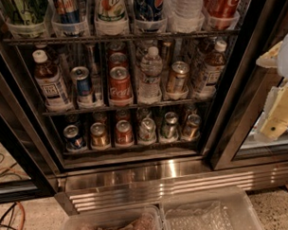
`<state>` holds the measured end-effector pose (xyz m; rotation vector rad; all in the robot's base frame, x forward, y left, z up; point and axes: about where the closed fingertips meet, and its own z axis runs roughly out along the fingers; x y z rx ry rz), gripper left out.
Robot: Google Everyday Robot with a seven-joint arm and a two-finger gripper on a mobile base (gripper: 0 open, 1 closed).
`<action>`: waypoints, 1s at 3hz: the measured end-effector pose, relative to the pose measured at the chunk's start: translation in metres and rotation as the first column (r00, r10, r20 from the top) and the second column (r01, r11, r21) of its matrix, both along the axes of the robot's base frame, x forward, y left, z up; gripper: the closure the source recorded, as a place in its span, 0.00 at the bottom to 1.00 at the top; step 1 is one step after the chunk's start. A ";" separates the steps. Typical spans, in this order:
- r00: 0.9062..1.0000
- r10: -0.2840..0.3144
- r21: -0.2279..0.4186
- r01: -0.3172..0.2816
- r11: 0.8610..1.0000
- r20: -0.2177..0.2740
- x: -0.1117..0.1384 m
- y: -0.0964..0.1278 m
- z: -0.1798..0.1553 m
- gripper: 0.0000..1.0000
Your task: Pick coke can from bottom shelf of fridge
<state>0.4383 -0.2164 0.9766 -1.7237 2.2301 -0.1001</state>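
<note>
Fridge (146,176) with a black frame and a ribbed steel base filled the one camera view I had, its wire racks in plain sight.

The gripper (279,110) sat at the far right edge of that view. It was a cream and white shape in front of the dark door frame, outside the racks and touching nothing I could see. Only part of it showed, and I could not tell whether it was apart or together.

The coke can (124,132) stood upright on the bottom shelf (133,148), well to the left of the gripper and lower than it. It was one of a front row of six short cans, the fourth counting outward from the gripper. Just beside it, on the side away from the gripper, stood a gold-brown can (99,134), and past that a blue can (73,136) at the far end. On the side toward the gripper stood a silver can (146,129), then two more cans, the last one nearest the gripper.

At about the gripper's own height, to its left, the middle rack (130,107) held a water bottle (150,74) and a larger red can (120,84), the red one farther from the gripper.

Below the gripper and to its left, a clear plastic bin (211,216) lay on the floor in front of the steel base.
</note>
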 end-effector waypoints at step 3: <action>1.000 -0.008 0.073 0.009 0.997 -0.018 0.004 0.019 -0.041 0.00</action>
